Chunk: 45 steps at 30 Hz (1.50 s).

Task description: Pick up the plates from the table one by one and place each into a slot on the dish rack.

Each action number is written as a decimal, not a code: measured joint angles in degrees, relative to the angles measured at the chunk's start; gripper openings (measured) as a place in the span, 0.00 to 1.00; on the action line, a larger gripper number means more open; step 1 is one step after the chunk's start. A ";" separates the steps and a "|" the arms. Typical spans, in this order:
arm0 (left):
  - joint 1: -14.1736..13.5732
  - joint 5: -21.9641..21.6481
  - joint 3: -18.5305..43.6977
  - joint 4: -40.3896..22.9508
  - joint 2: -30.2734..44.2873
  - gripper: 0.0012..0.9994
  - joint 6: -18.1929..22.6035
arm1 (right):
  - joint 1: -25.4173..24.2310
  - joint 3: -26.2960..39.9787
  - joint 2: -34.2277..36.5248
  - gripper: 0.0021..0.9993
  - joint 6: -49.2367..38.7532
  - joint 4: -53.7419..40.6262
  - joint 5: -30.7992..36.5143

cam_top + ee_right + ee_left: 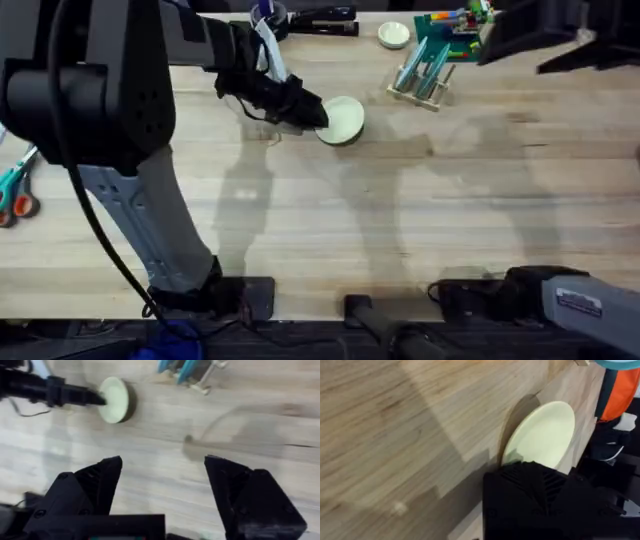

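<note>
Black left-arm links rise large beneath the overhead camera, and the arm reaches forward to the far middle of the light wooden plank worktop [420,220]. Its left tool [312,112] meets the near-left rim of the small round pale cream-yellow plate [343,120], which appears tipped up off the wood; the fingers are clenched on that rim. An edge grip suits upright insertion. The small light-wood dish rack [425,75] stands near, to the plate's far right, with teal plates already in its slots. The right tool [162,482] hangs released over bare worktop, well apart, probably held clear of the left arm's path.
</note>
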 joint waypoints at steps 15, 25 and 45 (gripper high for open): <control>0.00 0.00 0.00 0.11 0.00 0.04 0.00 | 4.73 -3.91 9.67 0.99 2.01 9.05 -11.67; 0.00 0.00 0.00 0.11 0.00 0.04 0.00 | 7.40 -15.35 10.80 0.99 11.57 22.54 -12.77; 0.00 0.02 0.00 0.13 0.00 0.04 0.00 | 13.93 -17.35 25.15 1.00 21.63 37.36 -13.16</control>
